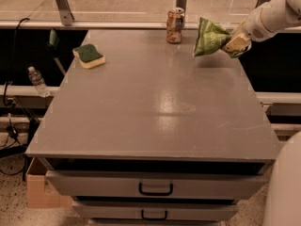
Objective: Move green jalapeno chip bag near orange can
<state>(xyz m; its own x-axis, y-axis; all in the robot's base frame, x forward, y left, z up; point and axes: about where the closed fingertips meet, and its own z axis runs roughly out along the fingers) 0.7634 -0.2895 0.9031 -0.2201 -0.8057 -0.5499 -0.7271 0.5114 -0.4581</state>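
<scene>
The green jalapeno chip bag [209,37] is a crinkly light-green bag held in the air above the far right part of the grey table [155,107]. My gripper [233,44] is shut on the bag's right end, with the white arm reaching in from the upper right. The orange can [175,25] stands upright at the table's far edge, a short way left of the bag and apart from it.
A yellow sponge with a dark-green top [89,55] lies at the table's far left. A clear plastic bottle [37,82] stands on a ledge left of the table. Drawers with dark handles [155,189] are below the front edge. A cardboard box [37,188] sits on the floor.
</scene>
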